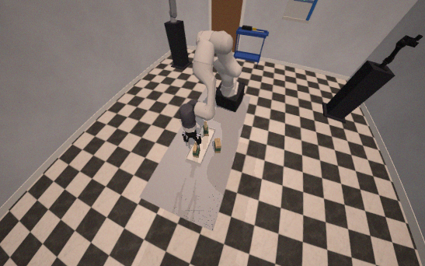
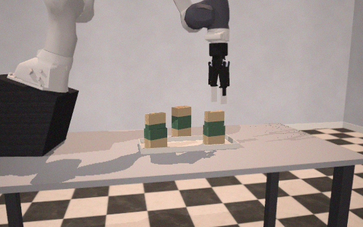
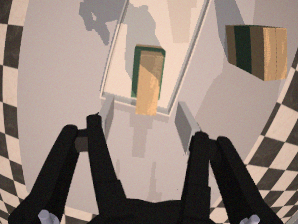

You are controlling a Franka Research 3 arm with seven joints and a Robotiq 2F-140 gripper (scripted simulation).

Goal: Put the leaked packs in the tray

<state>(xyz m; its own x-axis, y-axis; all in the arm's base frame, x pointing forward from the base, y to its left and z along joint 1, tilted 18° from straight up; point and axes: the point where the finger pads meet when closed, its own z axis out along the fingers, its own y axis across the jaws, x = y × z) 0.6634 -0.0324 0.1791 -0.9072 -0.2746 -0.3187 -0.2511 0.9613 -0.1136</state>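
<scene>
My gripper is partly open, with nothing between its fingers. It hangs above one tan and green coffee pack, which stands upright inside the white tray, at the end away from the robot base. A second pack stands upright inside the tray at the end nearer the base. The third pack stands upright on the table beside the tray's long side. Softness cannot be seen.
The grey table carries the tray and the packs. The robot's black base stands at one end of the table. A blue cart and two black pedestals stand well away on the floor.
</scene>
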